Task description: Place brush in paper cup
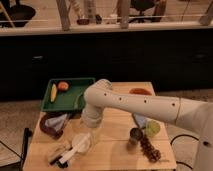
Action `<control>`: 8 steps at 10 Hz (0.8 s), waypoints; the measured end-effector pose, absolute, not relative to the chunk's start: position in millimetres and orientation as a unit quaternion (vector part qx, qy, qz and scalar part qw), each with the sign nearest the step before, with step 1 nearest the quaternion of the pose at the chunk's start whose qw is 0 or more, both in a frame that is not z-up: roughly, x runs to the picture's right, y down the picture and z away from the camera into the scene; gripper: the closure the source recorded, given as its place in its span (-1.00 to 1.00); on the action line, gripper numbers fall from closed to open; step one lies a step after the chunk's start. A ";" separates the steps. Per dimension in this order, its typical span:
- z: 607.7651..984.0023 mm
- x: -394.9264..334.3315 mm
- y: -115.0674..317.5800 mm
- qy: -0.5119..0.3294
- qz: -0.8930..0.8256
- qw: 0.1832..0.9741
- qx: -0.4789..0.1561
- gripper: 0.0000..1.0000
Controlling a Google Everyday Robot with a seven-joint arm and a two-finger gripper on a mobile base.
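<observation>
Where wooden table [116,148] fronts dark cabinets [125,57], gripper [88,132] beside paper cup [80,145], state untellable.

You see the gripper [86,134] at the cup [81,145], brush [70,155] just left, can [135,136] right, tray [75,101] behind.

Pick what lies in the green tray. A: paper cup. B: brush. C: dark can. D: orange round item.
D: the orange round item sits in the green tray, a little left of centre, while the gripper hangs over the paper cup near the table's front.
</observation>
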State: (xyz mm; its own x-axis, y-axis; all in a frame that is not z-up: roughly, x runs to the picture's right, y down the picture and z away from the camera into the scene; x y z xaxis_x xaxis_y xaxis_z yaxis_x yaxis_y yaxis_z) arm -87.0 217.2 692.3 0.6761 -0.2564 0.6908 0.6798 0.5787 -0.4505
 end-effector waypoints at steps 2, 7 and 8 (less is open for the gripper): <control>692.9 -87.5 217.6 -0.293 -0.280 0.838 -0.365 -0.60; 694.2 -87.5 217.6 -0.295 -0.279 0.838 -0.365 -0.60; 694.1 -87.6 217.5 -0.295 -0.279 0.837 -0.365 -0.60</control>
